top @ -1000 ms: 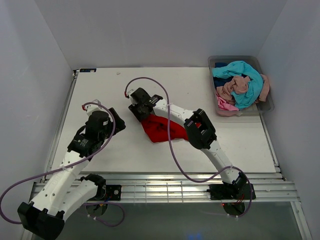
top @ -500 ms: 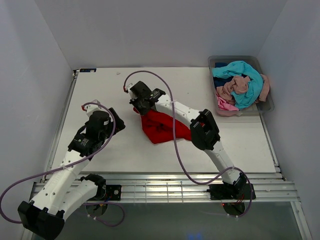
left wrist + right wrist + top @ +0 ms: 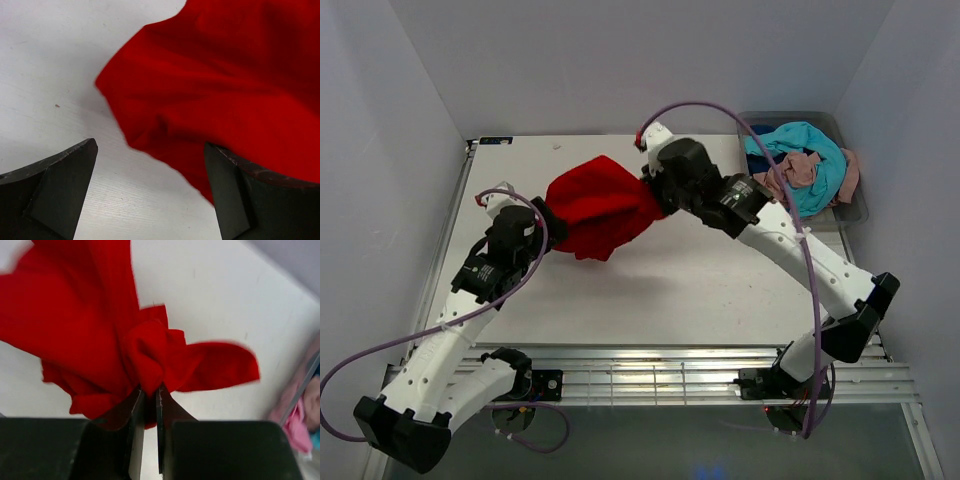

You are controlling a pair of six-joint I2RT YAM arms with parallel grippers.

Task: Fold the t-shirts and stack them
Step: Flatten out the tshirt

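Your right gripper (image 3: 148, 395) is clamped on only a small bunch of the red tee (image 3: 595, 205); a quick swing may pull it free. The left gripper (image 3: 150, 146) has its jaws wide apart.

Blocked from the middle out to 10 o'clock by the red shirt (image 3: 600, 205), dangling from the tightly pinched right gripper (image 3: 655, 192) and spread just ahead of the wide-splayed left gripper (image 3: 548, 215). Bare table (image 3: 700, 290) from 5 round to 7 o'clock and along 12, hemmed by the right arm (image 3: 800, 247) slanting in from 4 and the left arm (image 3: 455, 320) from 8. Closed off at 2 o'clock by the bin (image 3: 855, 212) heaped with shirts (image 3: 805, 165).
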